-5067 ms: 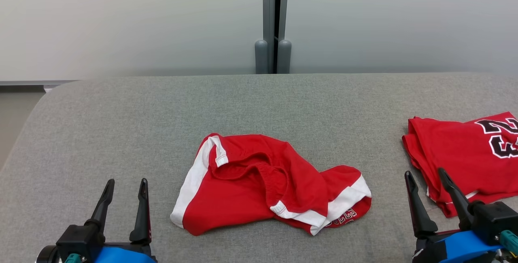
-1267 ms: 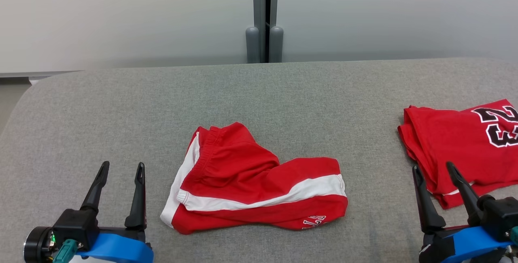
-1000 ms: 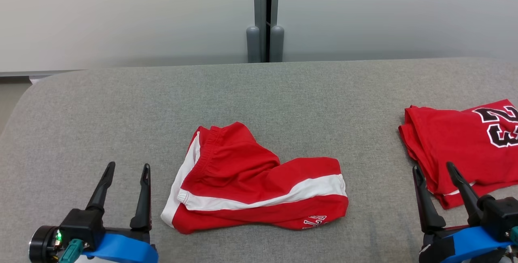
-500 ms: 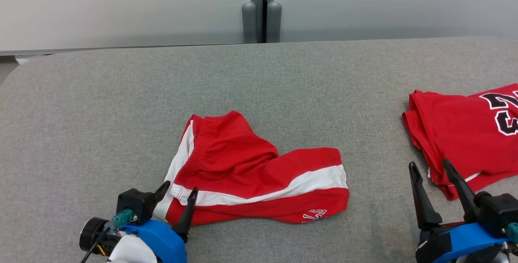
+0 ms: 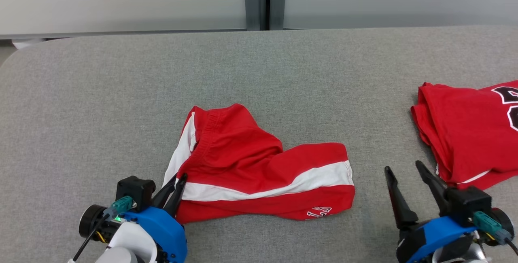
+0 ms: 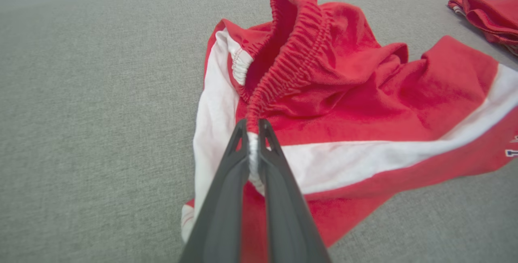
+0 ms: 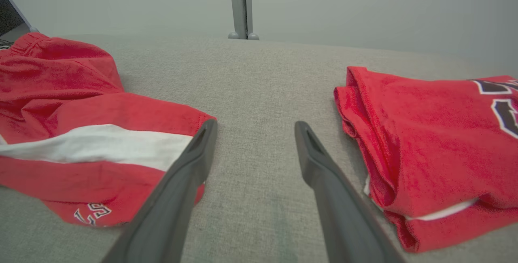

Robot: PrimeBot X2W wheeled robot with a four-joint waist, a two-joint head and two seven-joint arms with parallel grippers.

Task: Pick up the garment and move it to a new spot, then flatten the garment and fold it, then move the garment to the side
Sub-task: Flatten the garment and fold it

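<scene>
1. left tool (image 6: 252, 127) is clamped tight on the shorts (image 5: 251, 162); grip is at their near-left corner, w/ the white end of the elastic waistband squeezed between the fingers
2. shorts are red w/ white stripes, lying rumpled around the middle of the grey table (image 5: 101, 105); waistband side is on the left and bunched up a bit, leg hem w/ white lettering points right
3. right tool (image 5: 403, 166) is spread wide, holding nothing; it sits over bare table between the shorts' right hem and the jersey (image 5: 465, 133), touching neither afaict
4. jersey is folded, red w/ a black number, at the far right of the table; well apart from the shorts
</scene>
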